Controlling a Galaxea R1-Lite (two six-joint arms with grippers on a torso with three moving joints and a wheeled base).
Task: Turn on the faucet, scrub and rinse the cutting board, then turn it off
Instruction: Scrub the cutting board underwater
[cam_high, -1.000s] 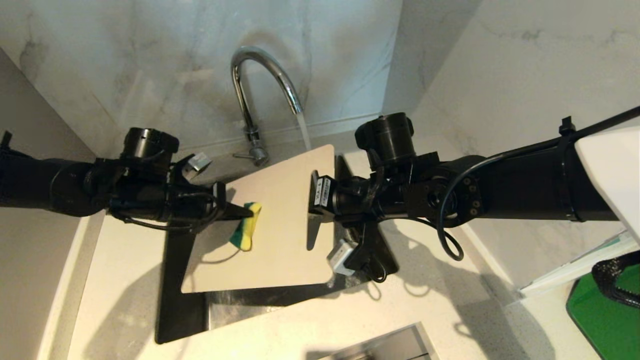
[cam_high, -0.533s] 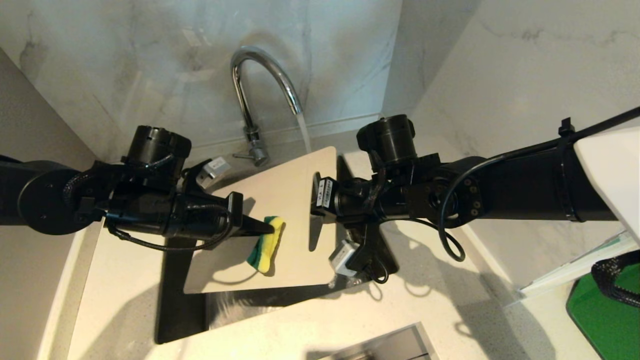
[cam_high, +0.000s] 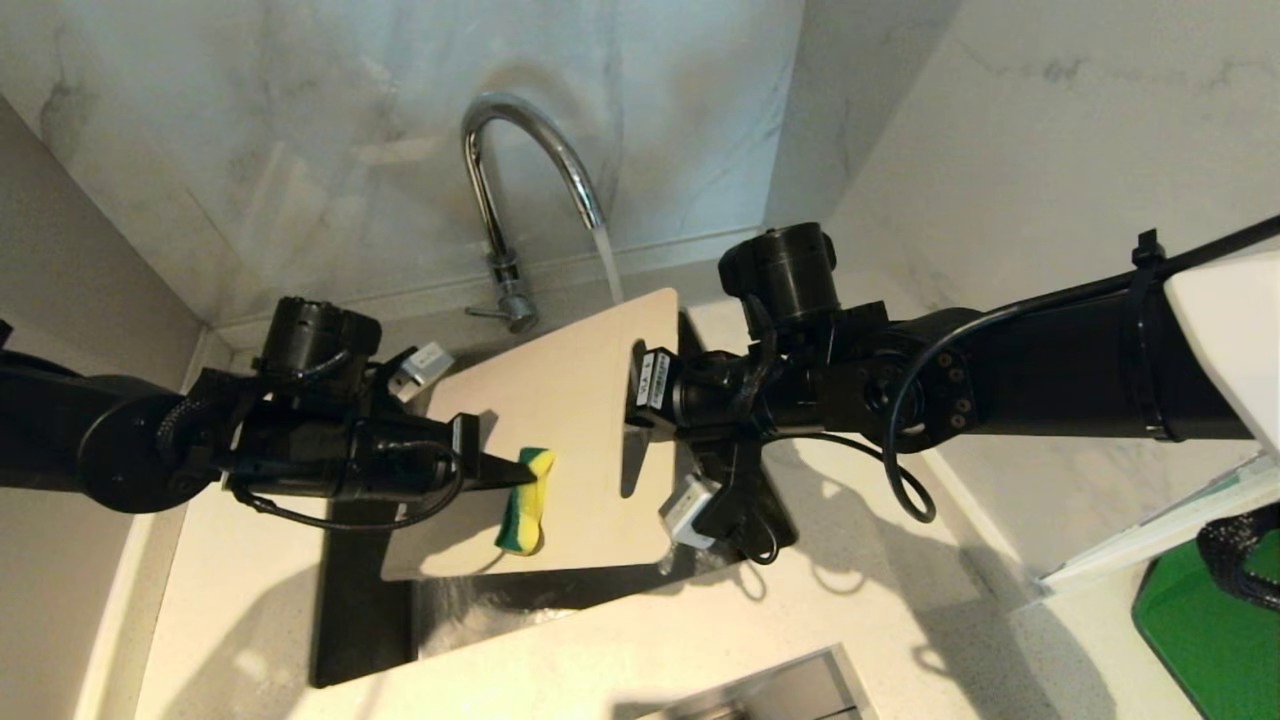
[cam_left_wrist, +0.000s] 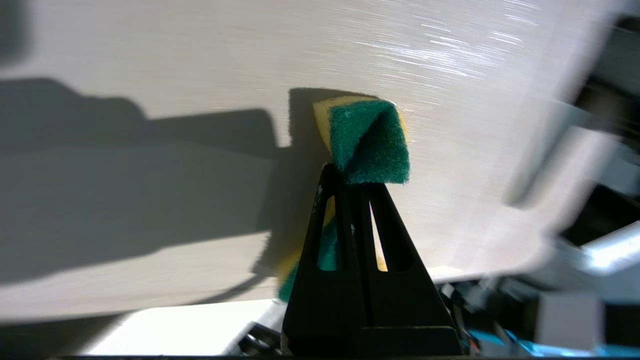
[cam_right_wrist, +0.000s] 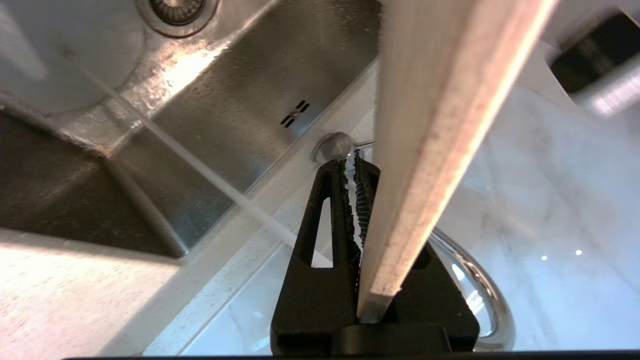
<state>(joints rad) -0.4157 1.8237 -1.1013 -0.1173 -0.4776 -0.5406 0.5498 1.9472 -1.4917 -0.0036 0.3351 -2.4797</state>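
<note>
The cutting board (cam_high: 560, 440) is held tilted over the sink (cam_right_wrist: 225, 115), its far corner just short of the stream of water (cam_high: 608, 262) that runs from the faucet (cam_high: 510, 190) at the back edge of the desk (cam_high: 720, 640). The right end effector (cam_high: 632, 400) pinches the board's right edge, its fingers pressed onto the thin cream rim, as the right wrist view shows. The left end effector (cam_high: 522, 468) reaches in from the left, its fingers pressed together on a yellow and green sponge (cam_high: 525, 500), which lies against the board's upper face near its near edge. In the left wrist view the sponge (cam_left_wrist: 362, 140) appears folded, green side out, though the blur there makes the fold hard to judge. Water streaks glisten on the board's surface (cam_left_wrist: 425, 50). A bright green board (cam_high: 1210, 630) lies at the desk's right edge, well apart from the sink.
</note>
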